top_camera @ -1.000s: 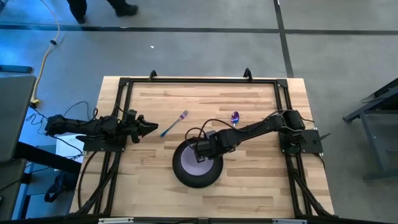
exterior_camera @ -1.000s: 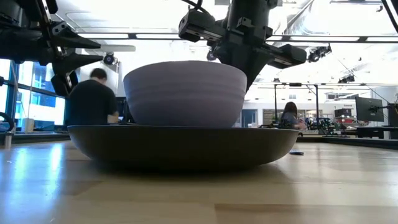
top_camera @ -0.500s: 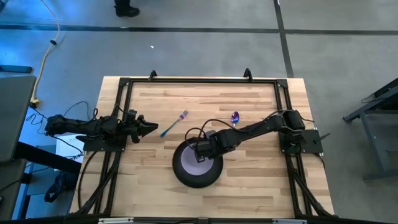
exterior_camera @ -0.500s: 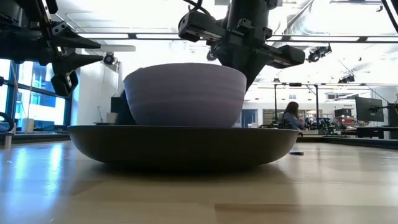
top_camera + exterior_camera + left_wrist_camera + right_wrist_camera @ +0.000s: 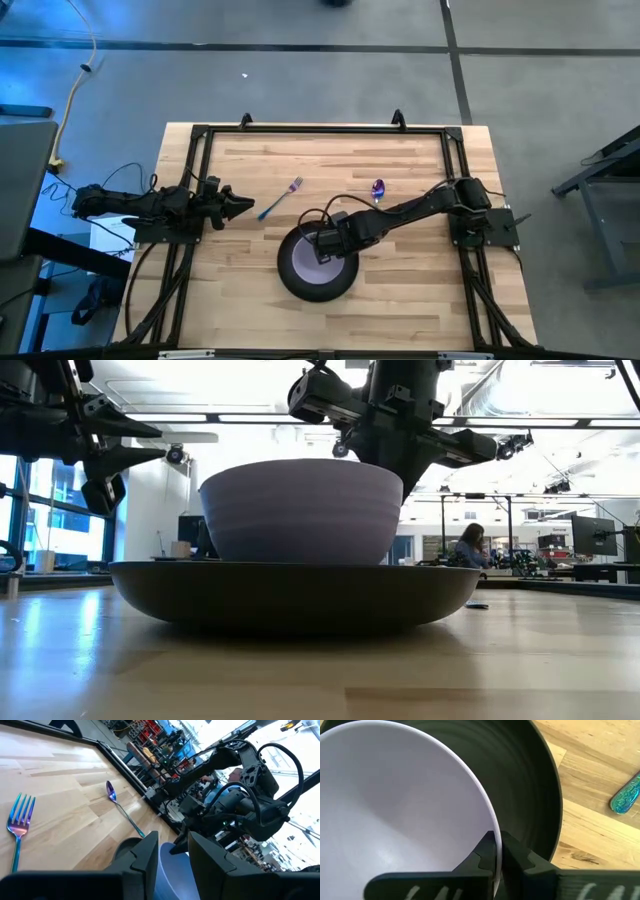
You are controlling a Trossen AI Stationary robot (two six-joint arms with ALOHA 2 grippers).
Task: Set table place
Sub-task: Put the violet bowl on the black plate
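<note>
The round black plate (image 5: 317, 285) lies flat on the table (image 5: 420, 300), and the lavender bowl (image 5: 303, 258) stands in it. My right gripper (image 5: 325, 245) reaches in from the table's right side and is shut on the bowl's rim. In the low view the bowl (image 5: 298, 510) rises above the plate (image 5: 295, 595), with my right gripper (image 5: 395, 455) behind its far rim. The fork (image 5: 283, 198) and spoon (image 5: 378, 188) lie flat on the wood beyond the plate. My left gripper (image 5: 240, 207) waits open at the left rail, pointing at the fork. My right gripper pinches the bowl's rim (image 5: 493, 827) on the side toward the table's right. One finger (image 5: 485, 851) is inside the bowl and the other finger (image 5: 516, 856) outside. The fingers slant down from above and the right. The bowl stands upright in the plate (image 5: 530, 785).
The black rail frame (image 5: 320, 127) edges the table. The left wrist view shows the fork (image 5: 19, 827) and spoon (image 5: 116, 800) on bare wood. A teal handle end (image 5: 626, 795) lies beside the plate. Bare wood lies on the near side of the plate. A person (image 5: 468, 545) sits in the room behind.
</note>
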